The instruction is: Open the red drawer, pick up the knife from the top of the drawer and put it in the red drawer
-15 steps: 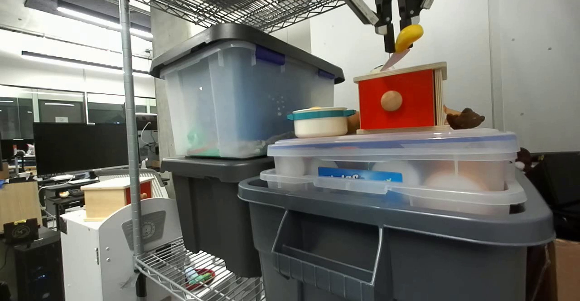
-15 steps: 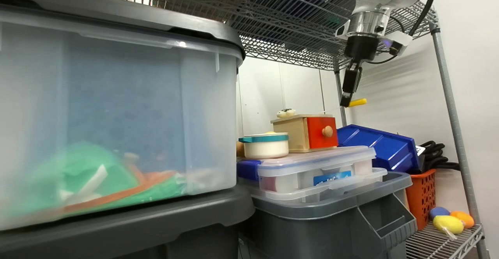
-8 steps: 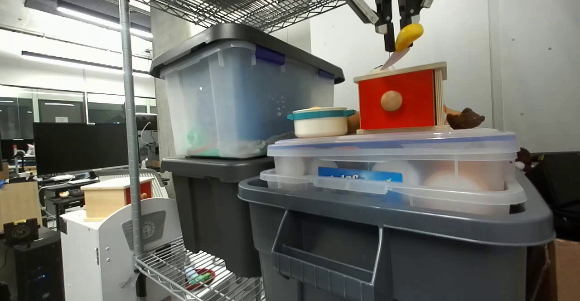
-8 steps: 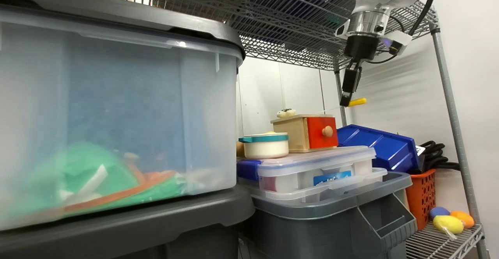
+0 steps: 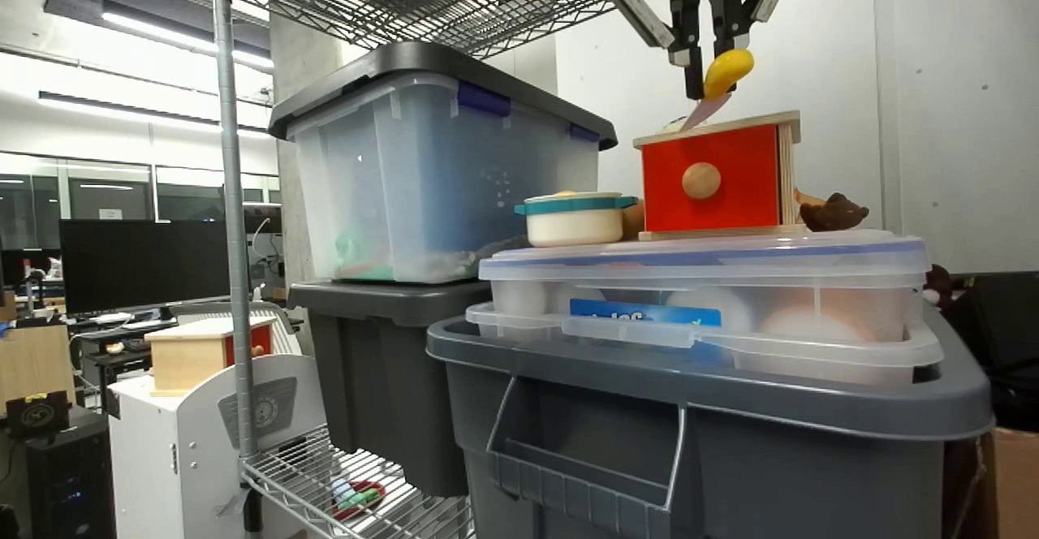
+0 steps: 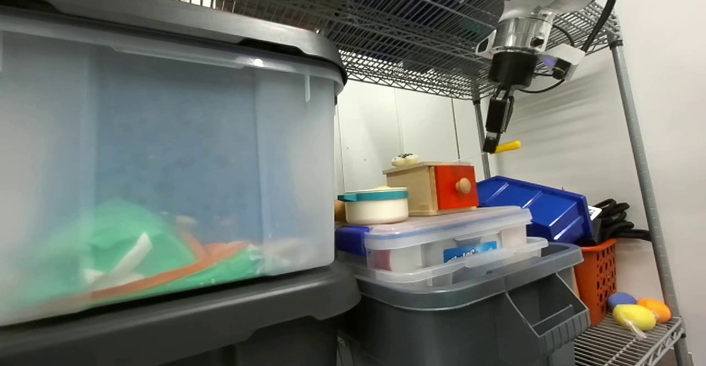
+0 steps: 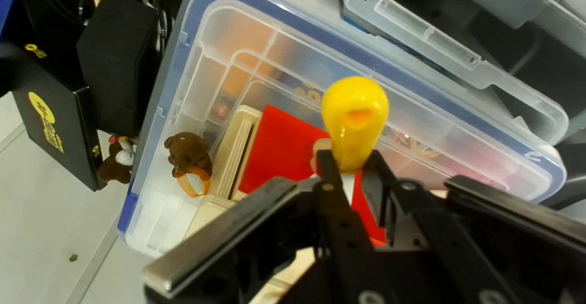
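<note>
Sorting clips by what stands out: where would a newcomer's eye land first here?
Likely on the yellow-handled knife, clamped in the gripper, higher than the red drawer. Then the drawer itself, bright-fronted, resting on a clear plastic case. In an exterior view, a big see-through tub fills much of the left side.

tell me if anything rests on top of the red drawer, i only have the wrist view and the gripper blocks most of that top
Observer: Yes, a small white lump with dark specks, in an exterior view.
Operator: anything on the side of the red drawer away from the brown toy
Observer: Yes, a cream pot with a teal rim, in both exterior views.
Operator: is the knife level
Observer: No, its blade slopes down from the handle, in an exterior view.
</note>
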Available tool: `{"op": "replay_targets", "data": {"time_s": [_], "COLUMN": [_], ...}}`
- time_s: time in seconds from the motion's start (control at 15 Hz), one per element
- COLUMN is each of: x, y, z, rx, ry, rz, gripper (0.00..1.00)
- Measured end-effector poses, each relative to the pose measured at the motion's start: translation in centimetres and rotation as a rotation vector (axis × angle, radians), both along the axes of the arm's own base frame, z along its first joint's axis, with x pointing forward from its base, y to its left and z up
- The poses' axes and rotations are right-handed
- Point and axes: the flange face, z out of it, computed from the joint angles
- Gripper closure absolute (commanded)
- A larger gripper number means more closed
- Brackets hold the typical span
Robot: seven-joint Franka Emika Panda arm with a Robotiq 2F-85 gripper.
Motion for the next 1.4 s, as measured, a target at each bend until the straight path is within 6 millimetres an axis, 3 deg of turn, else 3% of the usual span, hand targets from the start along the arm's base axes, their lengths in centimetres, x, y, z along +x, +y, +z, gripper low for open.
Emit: {"op": "replay_targets", "data": {"time_s": [1.4], "x": [0.2], "y": [-0.8], "z": [-1.1], "rx": [0.049], "ry": [0.031], "rz": [-0.045], "gripper": [0.95]}}
